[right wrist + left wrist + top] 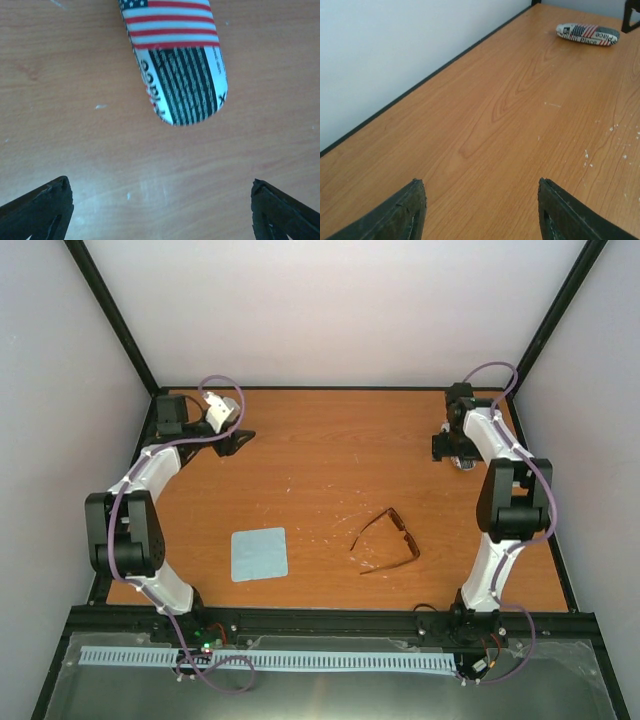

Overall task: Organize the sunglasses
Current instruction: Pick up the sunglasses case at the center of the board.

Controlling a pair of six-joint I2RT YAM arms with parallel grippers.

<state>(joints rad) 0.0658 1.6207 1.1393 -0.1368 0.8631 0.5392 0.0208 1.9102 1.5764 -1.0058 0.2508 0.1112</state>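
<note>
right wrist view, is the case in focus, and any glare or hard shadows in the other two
Right wrist: the case is slightly soft and cut off at the top edge. Left wrist: the table grain is crisp, no glare. Top external: even light, no hard shadow by the sunglasses.

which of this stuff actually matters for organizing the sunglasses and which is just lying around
For the job:
- sunglasses, lying unfolded
- striped case, probably, since the open right gripper hovers right over it

Just lying about:
- light blue cloth, flat, nothing touching it
</note>
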